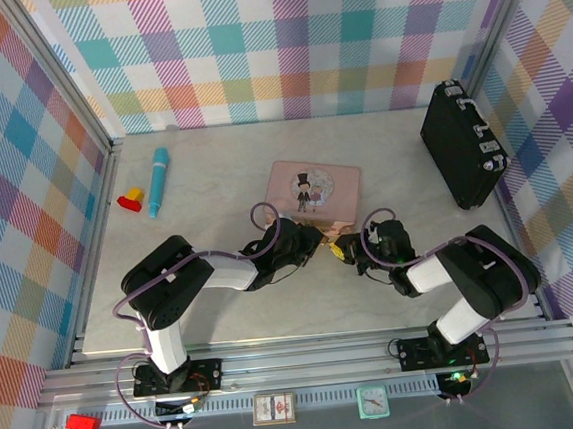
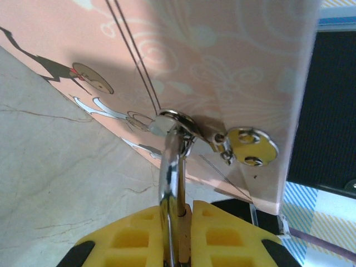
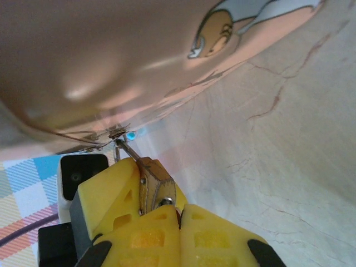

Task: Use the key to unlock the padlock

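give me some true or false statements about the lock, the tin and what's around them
1. The padlock hangs from the clasp of the pink tin. True.
2. The left gripper is wide open. False: it is shut on the padlock.
3. The blue tube lies left of the tin. True.
4. The black case sits by the left wall. False: it is on the right.
5. The right gripper is shut. True.

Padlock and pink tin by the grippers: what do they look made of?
Padlock: brass-coloured metal body with a dull sheen. Its shackle looks like chrome-plated steel, with mirror-bright reflections. Pink tin: probably thin printed sheet metal, going by the glossy highlights, with a shiny metal clasp.
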